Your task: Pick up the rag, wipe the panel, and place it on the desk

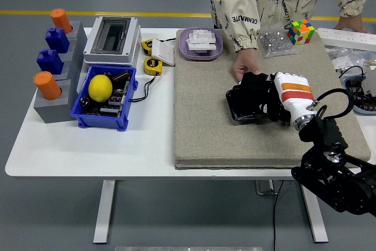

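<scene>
Near the centre of the grey felt mat [205,121], the black fingers [265,99] of the right hand [276,99] are curled down on the black rag [247,97], pressing it onto a dark flat panel [242,113] beneath. The white hand shell with its orange stripe joins a black arm entering from the tabletop's near right corner. A person's bare hand [245,63] touches the panel's far edge. A blue plastic bin [104,98] holding a yellow lemon [100,87] sits towards the left edge.
</scene>
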Controlling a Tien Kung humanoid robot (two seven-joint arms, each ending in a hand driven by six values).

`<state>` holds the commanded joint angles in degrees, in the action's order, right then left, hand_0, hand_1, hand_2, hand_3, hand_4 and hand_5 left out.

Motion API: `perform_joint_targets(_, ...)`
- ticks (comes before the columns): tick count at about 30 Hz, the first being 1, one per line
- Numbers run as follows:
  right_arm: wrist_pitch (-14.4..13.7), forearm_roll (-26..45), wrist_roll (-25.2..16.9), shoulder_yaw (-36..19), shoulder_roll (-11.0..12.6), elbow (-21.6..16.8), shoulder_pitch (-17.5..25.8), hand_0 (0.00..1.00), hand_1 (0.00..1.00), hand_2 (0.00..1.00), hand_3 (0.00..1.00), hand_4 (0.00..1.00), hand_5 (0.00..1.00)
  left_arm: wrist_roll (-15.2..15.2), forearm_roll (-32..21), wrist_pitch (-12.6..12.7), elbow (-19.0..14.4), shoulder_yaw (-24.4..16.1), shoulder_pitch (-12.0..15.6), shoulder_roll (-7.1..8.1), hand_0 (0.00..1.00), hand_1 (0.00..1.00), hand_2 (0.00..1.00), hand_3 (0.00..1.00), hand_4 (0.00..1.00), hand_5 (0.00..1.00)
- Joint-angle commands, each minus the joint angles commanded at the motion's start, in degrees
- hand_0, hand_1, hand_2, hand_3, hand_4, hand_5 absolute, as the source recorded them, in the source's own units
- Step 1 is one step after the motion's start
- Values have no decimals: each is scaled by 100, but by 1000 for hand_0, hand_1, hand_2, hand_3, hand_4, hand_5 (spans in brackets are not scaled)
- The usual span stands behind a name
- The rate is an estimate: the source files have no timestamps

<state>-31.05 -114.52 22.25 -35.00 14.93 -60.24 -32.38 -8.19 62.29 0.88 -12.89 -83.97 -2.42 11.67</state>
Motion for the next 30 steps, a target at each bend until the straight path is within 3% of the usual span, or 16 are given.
perform_joint_targets(11,40,-50,11,-504,377,114,111,293,390,418,434,969,57,3,2,-3,-6,4,9,2,607,642,654,562,628,439)
perform_joint_targets(30,63,-80,-13,-1001,724,275,492,296,389,418,434,968,58,7,-25,-6,-13,70,32,12,608,641,655,562,629,441)
